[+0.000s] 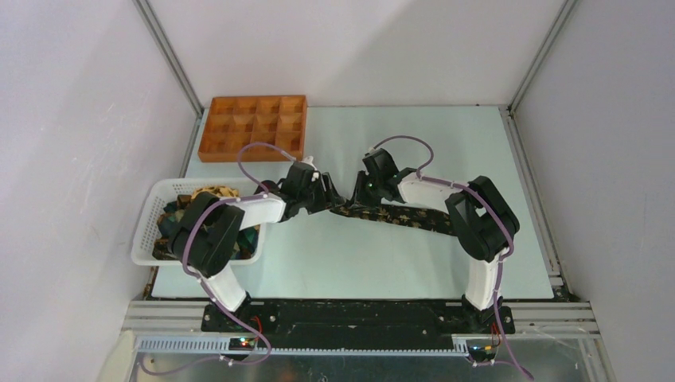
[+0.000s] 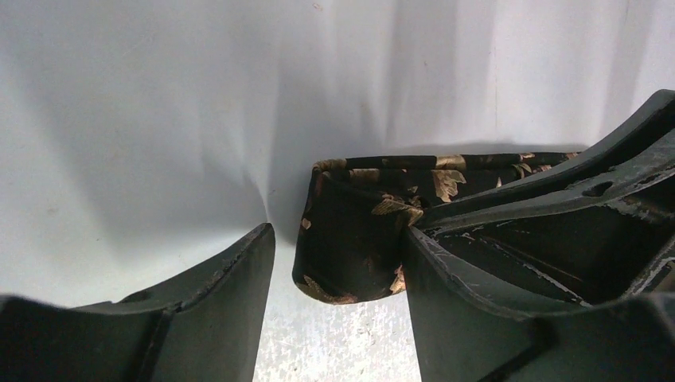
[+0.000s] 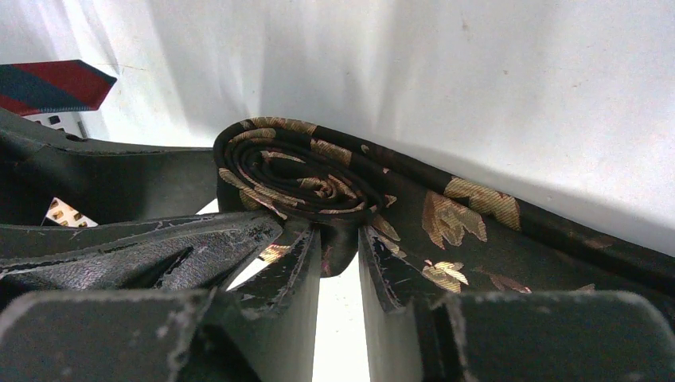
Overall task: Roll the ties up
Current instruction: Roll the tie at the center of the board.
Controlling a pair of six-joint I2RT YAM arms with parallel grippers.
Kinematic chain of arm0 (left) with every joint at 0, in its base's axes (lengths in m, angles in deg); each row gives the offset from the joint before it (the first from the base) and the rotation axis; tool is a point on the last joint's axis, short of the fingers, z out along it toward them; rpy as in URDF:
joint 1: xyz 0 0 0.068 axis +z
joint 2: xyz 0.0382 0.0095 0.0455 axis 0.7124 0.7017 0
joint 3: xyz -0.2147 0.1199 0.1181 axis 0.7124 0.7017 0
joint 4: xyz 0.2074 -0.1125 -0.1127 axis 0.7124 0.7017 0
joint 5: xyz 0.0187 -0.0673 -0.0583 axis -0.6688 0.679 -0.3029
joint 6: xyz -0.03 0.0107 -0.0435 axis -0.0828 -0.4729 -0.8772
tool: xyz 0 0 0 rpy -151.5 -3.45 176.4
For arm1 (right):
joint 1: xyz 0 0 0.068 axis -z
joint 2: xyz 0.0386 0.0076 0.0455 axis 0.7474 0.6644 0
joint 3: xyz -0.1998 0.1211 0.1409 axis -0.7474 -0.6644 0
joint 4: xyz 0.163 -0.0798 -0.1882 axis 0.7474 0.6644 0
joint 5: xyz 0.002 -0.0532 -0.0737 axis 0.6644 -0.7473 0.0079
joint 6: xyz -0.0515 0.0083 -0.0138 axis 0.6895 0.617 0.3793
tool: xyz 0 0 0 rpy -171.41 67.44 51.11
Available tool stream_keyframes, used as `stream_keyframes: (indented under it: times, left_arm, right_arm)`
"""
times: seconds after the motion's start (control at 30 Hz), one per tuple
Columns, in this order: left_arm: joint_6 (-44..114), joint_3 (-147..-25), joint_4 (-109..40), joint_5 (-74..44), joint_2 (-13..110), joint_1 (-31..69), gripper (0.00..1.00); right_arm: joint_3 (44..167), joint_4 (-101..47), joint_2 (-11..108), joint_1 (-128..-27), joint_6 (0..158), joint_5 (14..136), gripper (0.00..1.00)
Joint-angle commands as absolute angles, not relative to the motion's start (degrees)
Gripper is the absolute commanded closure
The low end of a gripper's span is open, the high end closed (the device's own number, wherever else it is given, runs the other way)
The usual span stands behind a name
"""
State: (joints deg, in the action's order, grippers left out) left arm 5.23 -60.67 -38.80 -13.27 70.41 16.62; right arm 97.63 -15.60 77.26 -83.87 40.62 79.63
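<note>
The leaf-print necktie (image 1: pixel 402 215) is lying across mid-table (image 1: pixel 477 263), with its left end wound into a coil (image 3: pixel 294 171). The right gripper (image 3: pixel 336 235) seems to be pinching the coil's edge, while the left gripper (image 2: pixel 338 239) is standing spread around it. This is soft, slippery fabric, so it's best held on the roll itself.

The basket (image 1: pixel 144 235) lies left of the tie (image 1: pixel 406 216), tray (image 1: pixel 239 155) behind the basket.

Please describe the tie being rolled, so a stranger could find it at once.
On the pale table, look at the middle. The tie lies there alone, stretched sideways, its left end coiled. The other ties sit heaped in the white basket at the left edge.
</note>
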Motion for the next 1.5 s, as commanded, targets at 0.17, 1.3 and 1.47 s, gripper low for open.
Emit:
stream_keyframes:
  times: [0.17, 1.3, 1.47]
  left_arm:
    - [6.0, -61.1, -42.7, -10.8, 71.5, 16.3, 0.36]
    - [18.5, -75.0, -19.0, -30.7, 69.4, 7.9, 0.64]
    - [20.7, -79.1, -13.2, -39.5, 71.9, 5.1, 0.65]
  right_arm:
    - [98.5, -12.8, 78.0, -83.5, 42.4, 75.9, 0.74]
    - [88.7, -8.7, 55.5, -76.6, 50.6, 69.3, 0.53]
    - [84.9, -9.9, 52.9, -74.8, 50.4, 70.2, 0.53]
